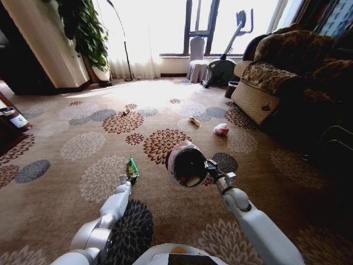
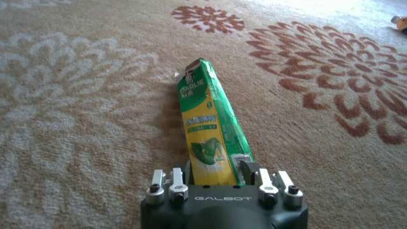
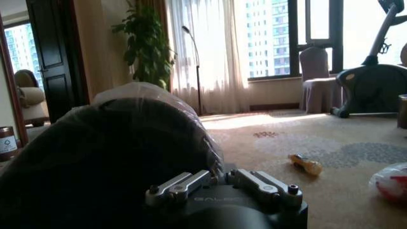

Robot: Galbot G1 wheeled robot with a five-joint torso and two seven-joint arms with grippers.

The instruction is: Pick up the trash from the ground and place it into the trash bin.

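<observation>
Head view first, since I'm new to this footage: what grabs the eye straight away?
The right gripper holds the trash bin tipped above the flowered carpet, mouth toward the camera. Beside it, the left gripper is closing on a green wrapper. Farther off lies a white-red wad.

The wrapper (image 2: 208, 128) sits between the left gripper's (image 2: 219, 177) fingers; the trash bin (image 1: 187, 164) is held just right of it, the wad (image 1: 221, 129) seemingly beyond.
</observation>
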